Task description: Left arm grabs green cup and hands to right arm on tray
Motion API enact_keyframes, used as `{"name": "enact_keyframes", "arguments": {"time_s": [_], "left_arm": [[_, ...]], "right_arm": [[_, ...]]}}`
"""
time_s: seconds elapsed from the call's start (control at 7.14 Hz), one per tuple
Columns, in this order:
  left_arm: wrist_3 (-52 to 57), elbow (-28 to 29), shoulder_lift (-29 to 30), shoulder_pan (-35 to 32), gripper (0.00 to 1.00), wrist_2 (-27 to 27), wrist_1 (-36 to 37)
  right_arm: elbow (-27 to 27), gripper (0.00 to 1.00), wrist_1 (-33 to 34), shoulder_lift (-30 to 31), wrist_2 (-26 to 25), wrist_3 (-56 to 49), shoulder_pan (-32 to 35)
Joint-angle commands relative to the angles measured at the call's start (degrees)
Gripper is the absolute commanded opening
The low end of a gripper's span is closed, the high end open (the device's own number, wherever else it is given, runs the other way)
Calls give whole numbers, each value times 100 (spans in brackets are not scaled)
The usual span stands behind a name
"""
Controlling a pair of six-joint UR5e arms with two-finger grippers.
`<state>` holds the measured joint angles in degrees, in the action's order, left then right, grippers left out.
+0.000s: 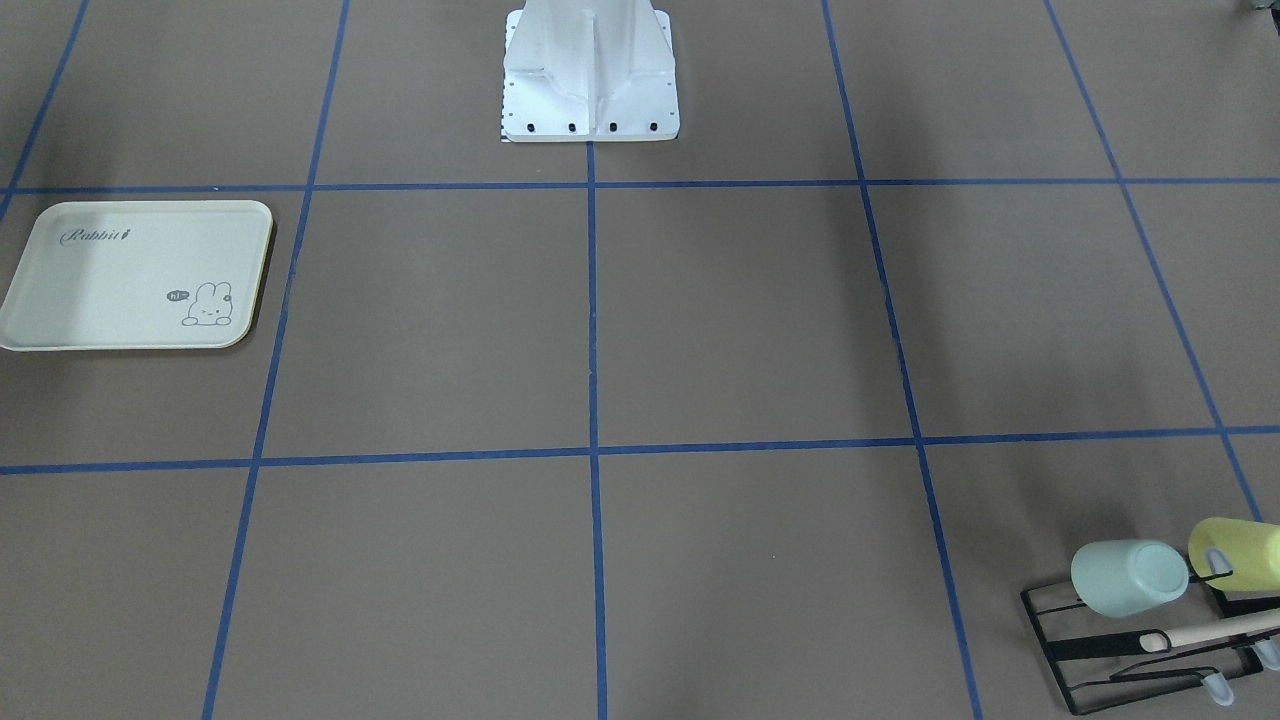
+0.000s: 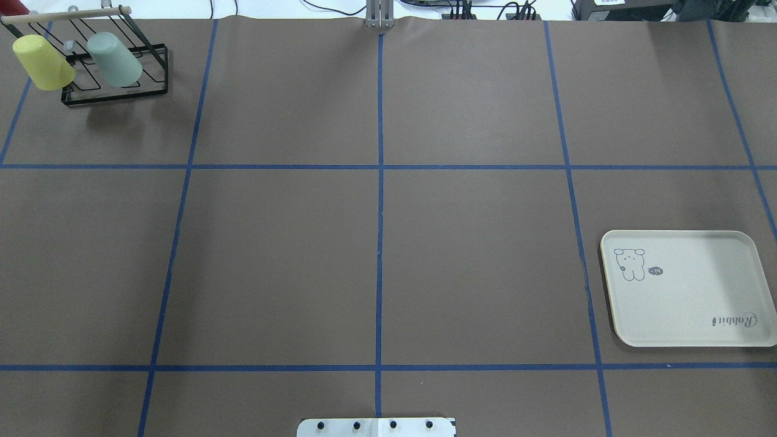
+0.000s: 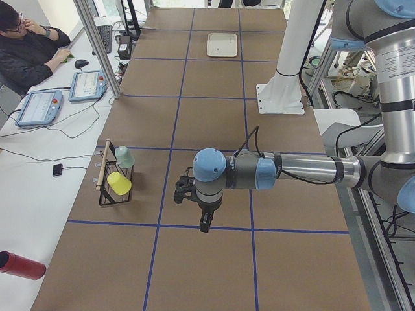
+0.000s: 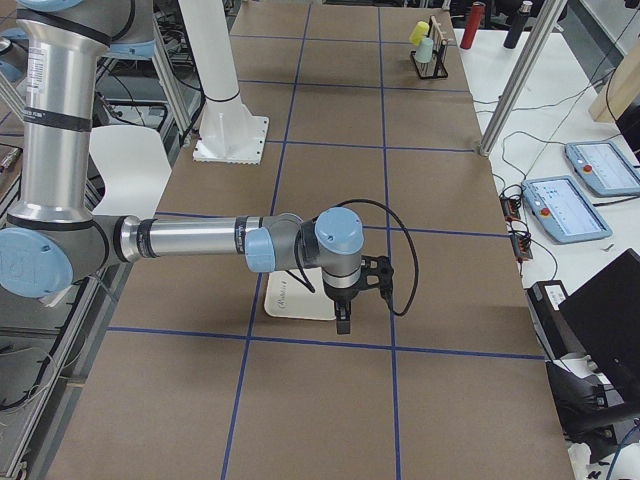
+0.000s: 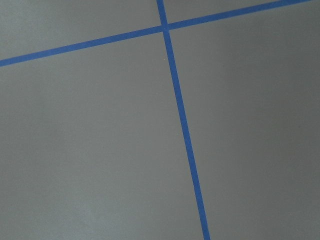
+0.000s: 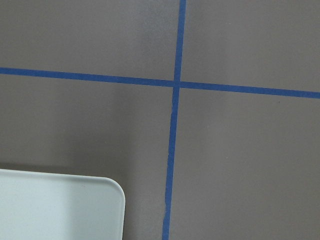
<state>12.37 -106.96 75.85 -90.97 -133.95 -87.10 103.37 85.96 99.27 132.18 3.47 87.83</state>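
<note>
The green cup (image 2: 115, 59) hangs mouth-down on a black wire rack (image 2: 115, 97) at the far left corner, beside a yellow cup (image 2: 42, 62); it also shows in the front view (image 1: 1130, 578) and the left view (image 3: 124, 156). The cream tray (image 2: 692, 291) lies bare at the near right. The left gripper (image 3: 203, 223) hangs above the table, apart from the rack, pointing down. The right gripper (image 4: 344, 322) hangs over bare table beside the tray. Both grippers show only in the side views, so I cannot tell whether they are open or shut.
The white robot base (image 1: 590, 75) stands at the table's near middle. A wooden bar (image 2: 67, 14) tops the rack. Metal posts (image 3: 97, 45) and an operator (image 3: 32, 48) are beside the table's far edge. A red bottle (image 3: 19, 265) lies off the mat.
</note>
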Motion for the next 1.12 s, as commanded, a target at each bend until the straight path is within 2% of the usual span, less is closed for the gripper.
{"name": "enact_keyframes", "arguments": {"time_s": [0.0,0.56,0.98], "left_arm": [[19,8,0,0,100,0,-35],[-7,-97,96,0,100,-9,-149],[-7,42,728,9,100,17,-289]], "right_arm": [[-1,100,0,-13,1,31,-2],[-45,100,17,-249,-8,75,-46],[-88,100,9,-373,-34,84,-160]]}}
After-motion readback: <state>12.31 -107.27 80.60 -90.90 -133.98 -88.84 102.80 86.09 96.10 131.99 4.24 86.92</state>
